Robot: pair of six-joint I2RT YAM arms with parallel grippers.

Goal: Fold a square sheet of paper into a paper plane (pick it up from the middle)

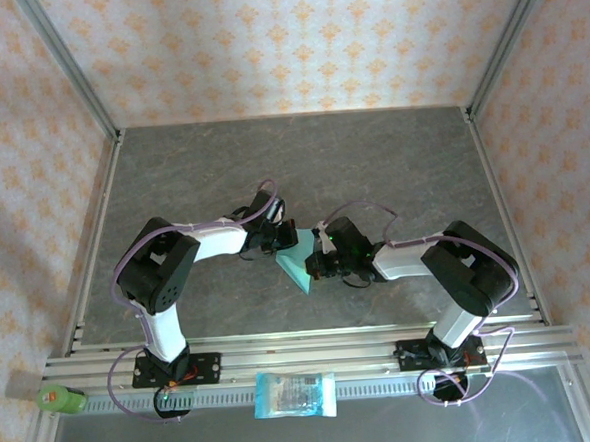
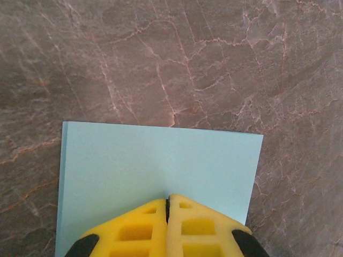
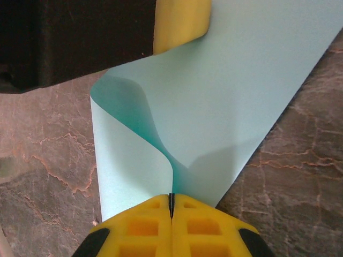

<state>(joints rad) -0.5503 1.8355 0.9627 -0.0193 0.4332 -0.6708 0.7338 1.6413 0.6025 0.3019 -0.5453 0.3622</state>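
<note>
The square sheet of paper [image 1: 299, 261] is light teal and lies on the middle of the grey marble table, held between both grippers. My left gripper [image 1: 279, 244] is shut on one edge of it; in the left wrist view the sheet [image 2: 161, 166] spreads flat beyond the closed yellow fingertips [image 2: 168, 199]. My right gripper [image 1: 316, 263] is shut on the opposite side. In the right wrist view the paper [image 3: 225, 118] curls in an S-shaped bend up from the closed tips [image 3: 171, 197] to the left gripper's yellow finger [image 3: 181, 21].
A blue-and-white printed packet [image 1: 296, 394] lies on the near rail between the arm bases. A green bottle [image 1: 60, 399] lies at the near left corner. Aluminium frame posts [image 1: 71, 74] and patterned walls enclose the table [image 1: 301, 160].
</note>
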